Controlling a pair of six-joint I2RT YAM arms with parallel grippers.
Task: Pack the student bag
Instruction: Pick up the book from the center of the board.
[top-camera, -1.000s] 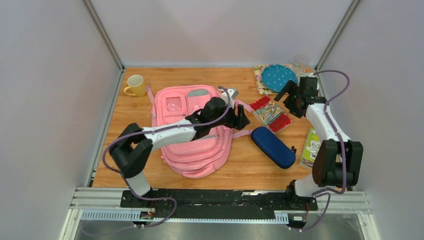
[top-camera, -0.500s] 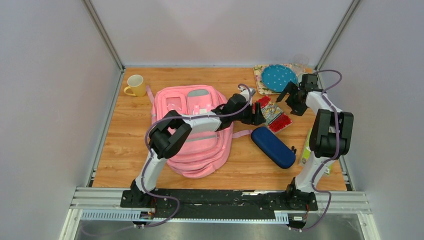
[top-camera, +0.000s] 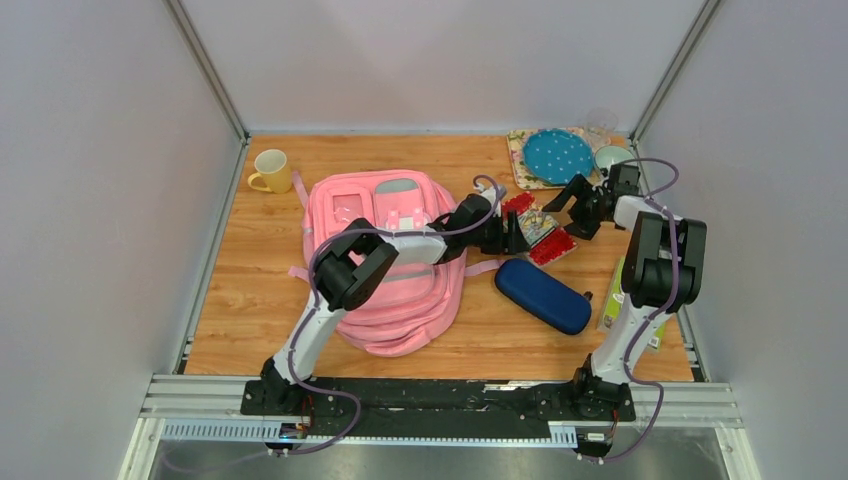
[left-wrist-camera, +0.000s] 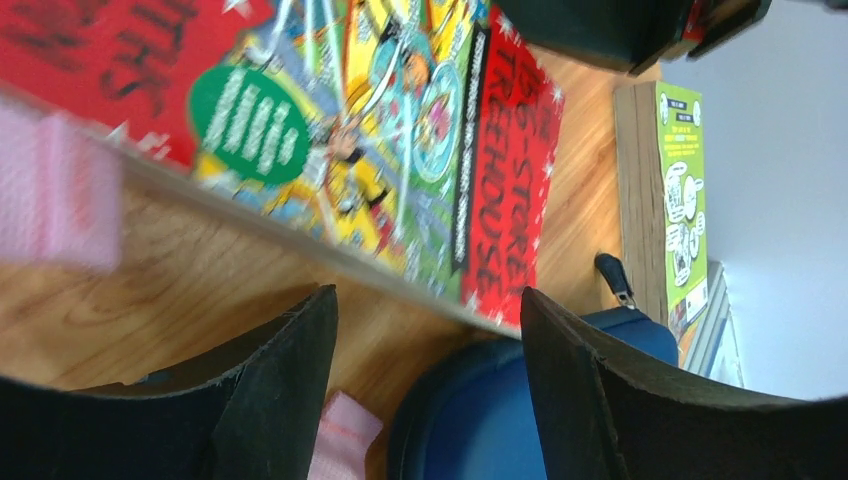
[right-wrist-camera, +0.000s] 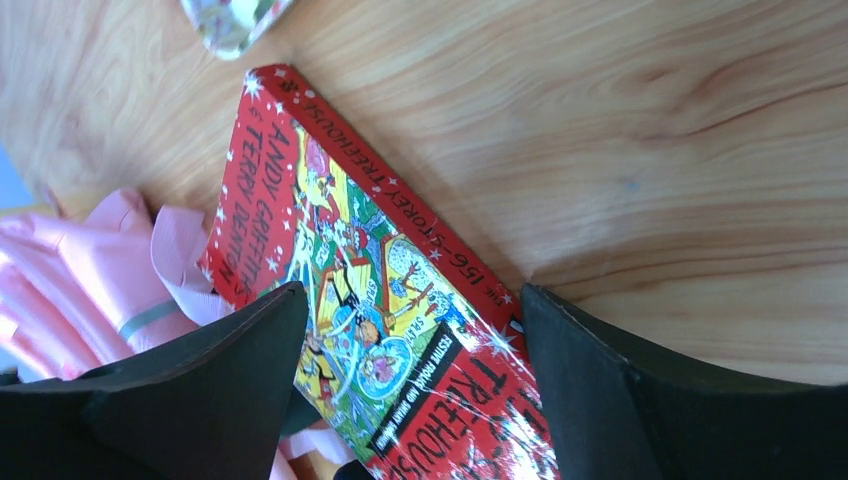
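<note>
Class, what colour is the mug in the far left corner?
Yellow; the mug shows best in the top external view.

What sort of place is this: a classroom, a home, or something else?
Probably a robot test cell. Plain grey panel walls enclose a wooden table, and the left robot arm and the right robot arm stand on a black rail at its near edge.

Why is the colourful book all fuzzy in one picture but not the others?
Left wrist view: the book and pink strap are smeared, very close to the lens. Right wrist view: its cover is sharp, letters readable. Top view: everything crisp, evenly lit.
</note>
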